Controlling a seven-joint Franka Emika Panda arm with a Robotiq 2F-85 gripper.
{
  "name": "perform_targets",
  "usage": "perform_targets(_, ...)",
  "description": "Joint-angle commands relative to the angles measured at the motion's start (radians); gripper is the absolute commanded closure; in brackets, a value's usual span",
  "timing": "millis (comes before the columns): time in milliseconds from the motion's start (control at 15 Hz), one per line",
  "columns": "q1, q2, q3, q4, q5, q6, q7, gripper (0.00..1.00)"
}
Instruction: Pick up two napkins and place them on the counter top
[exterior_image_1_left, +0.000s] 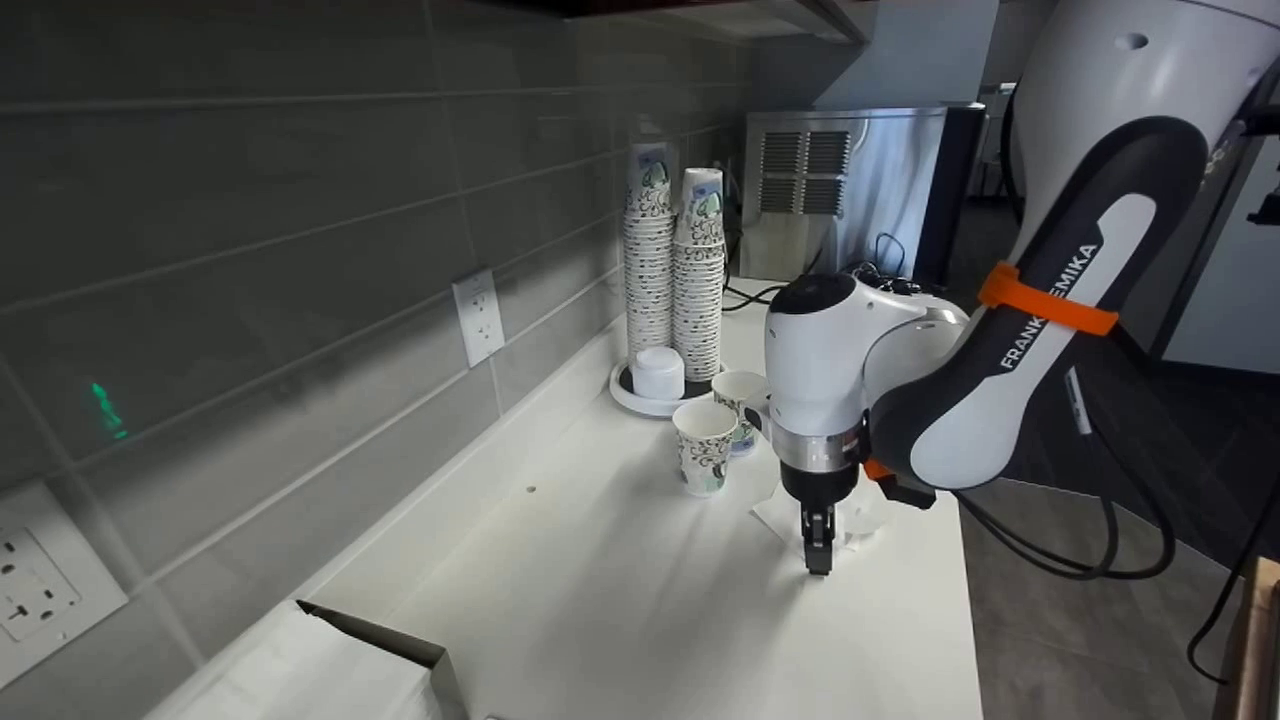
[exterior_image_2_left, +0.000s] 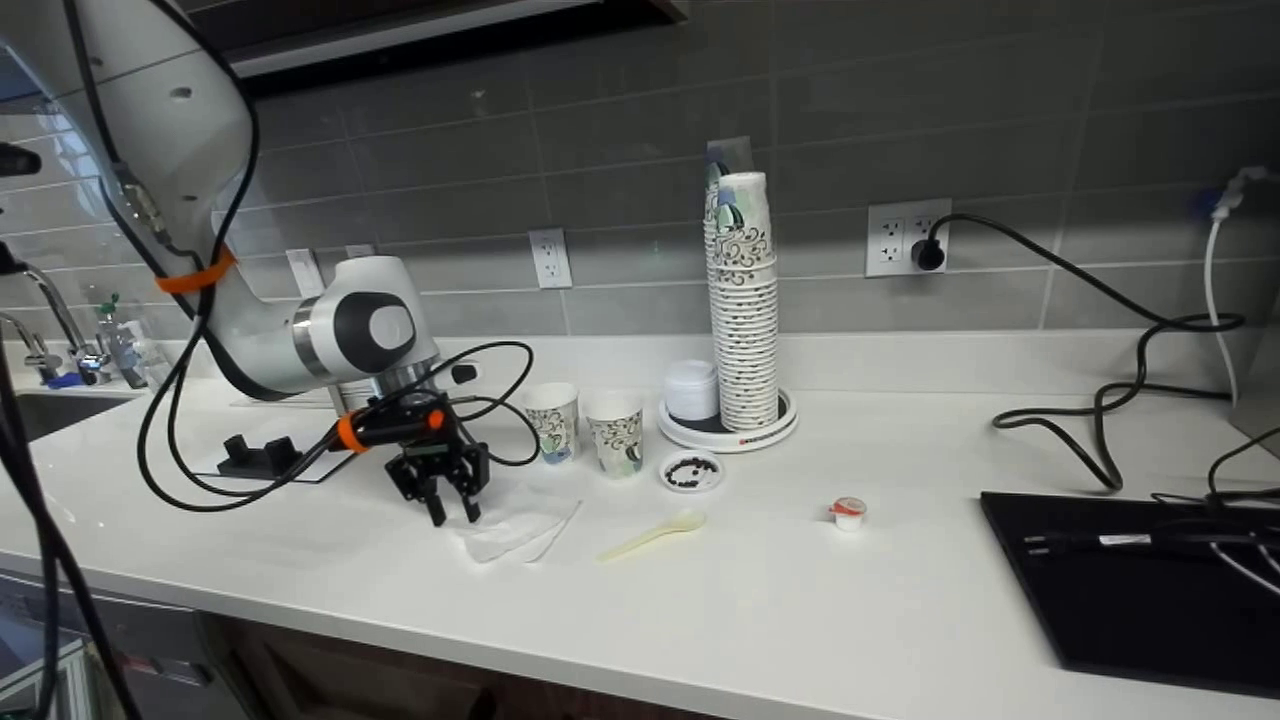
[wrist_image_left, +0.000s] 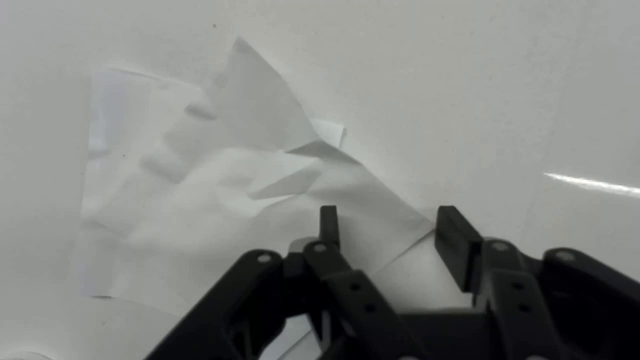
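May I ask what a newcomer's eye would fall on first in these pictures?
Probably the big white arm with its orange band, bent over the white counter top, its open tool pointing down at the rumpled napkins. Next, the two tall stacks of patterned paper cups, standing on a white-rimmed tray near the grey tiled wall.

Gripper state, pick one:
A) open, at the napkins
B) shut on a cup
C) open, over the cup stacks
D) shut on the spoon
A: in the wrist view the gripper has its jaws apart, with the rumpled napkins showing between and beside them.
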Motion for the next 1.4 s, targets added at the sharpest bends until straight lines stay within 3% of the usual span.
perform_targets(0, 0.019, 0.027, -0.011, 0.037, -0.033, -0.031, -0.008, 0.62)
perform_targets(200, 0.021, 0.03, -0.009, 0.041, -0.032, -0.036, -0.017, 0.61)
perform_targets(267, 0.022, 0.032, -0.01, 0.044, -0.034, -0.036, -0.018, 0.76)
perform_targets(333, 0.022, 0.031, -0.01, 0.043, -0.034, -0.038, -0.019, 0.84)
perform_targets(400, 0.022, 0.032, -0.009, 0.045, -0.034, -0.04, -0.021, 0.85)
perform_targets(533, 0.023, 0.032, -0.009, 0.046, -0.033, -0.043, -0.023, 0.99)
perform_targets(867, 0.02, 0.023, -0.005, 0.037, -0.027, -0.036, -0.022, 1.0)
perform_targets(1333, 0.101, -0.076, -0.003, -0.016, -0.148, -0.029, 0.058, 1.0)
